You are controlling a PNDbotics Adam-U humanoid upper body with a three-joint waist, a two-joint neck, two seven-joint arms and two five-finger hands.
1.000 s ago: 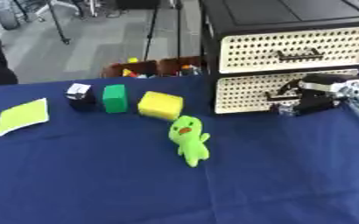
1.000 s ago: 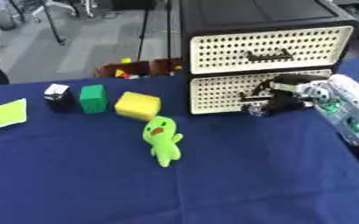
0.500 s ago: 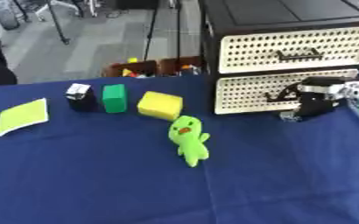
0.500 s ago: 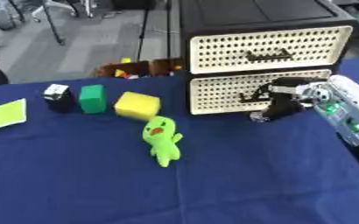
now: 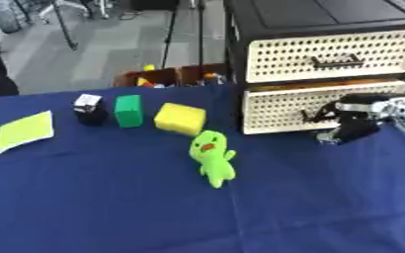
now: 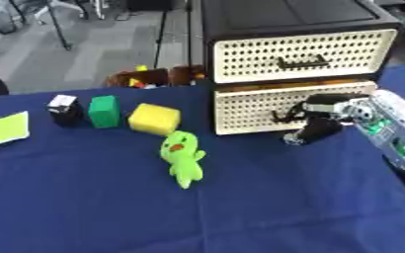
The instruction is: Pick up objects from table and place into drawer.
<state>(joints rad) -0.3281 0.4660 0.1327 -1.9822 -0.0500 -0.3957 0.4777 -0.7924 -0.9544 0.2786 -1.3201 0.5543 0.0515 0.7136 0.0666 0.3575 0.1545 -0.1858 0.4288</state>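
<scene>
You are working your right hand [image 6: 320,123] at the front of the lower drawer [image 6: 266,109] of the black cabinet with cream perforated drawer fronts [image 6: 292,54]. The fingers are curling toward the drawer's dark handle [image 6: 284,115], but whether they are actually hooking it is not clear from either view. The lower drawer is sitting slightly forward of the upper one, with a thin gap showing above its front panel, so I judge the opening as barely begun.

What the pull turns on: the handle is lying just left of your fingers, its long axis running sideways across the drawer front, so the draw needs to come straight toward you along the dark blue tablecloth [image 5: 111,207].

The things to be stowed are waiting to the left of the cabinet: a green plush duck [image 5: 212,156] lying nearest, its length pointing toward you; a yellow sponge block [image 5: 180,118]; a green block [image 5: 128,110]; a small black and white cube [image 5: 88,107]; and a flat yellow-green sheet [image 5: 23,130] farthest left. Your left hand is showing in neither view.
</scene>
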